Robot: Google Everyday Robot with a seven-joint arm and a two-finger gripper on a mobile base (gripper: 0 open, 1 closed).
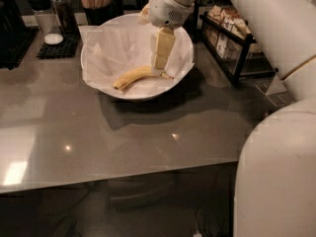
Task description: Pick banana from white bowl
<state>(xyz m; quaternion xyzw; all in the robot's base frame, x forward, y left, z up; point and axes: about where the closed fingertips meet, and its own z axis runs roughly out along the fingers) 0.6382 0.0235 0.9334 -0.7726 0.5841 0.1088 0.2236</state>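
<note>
**Pincer above the banana's end, over the bowl**

We saw the pincer hanging down over the white bowl, which stood toward the far edge of the table. Its tip was above the right end of the banana, which lay on crinkled paper in the bowl's near half. We could not tell whether the pincer was wide or narrow. We judged a grip so near the end risky: the banana could pivot and slip, or the paper could get pinched too.
</note>
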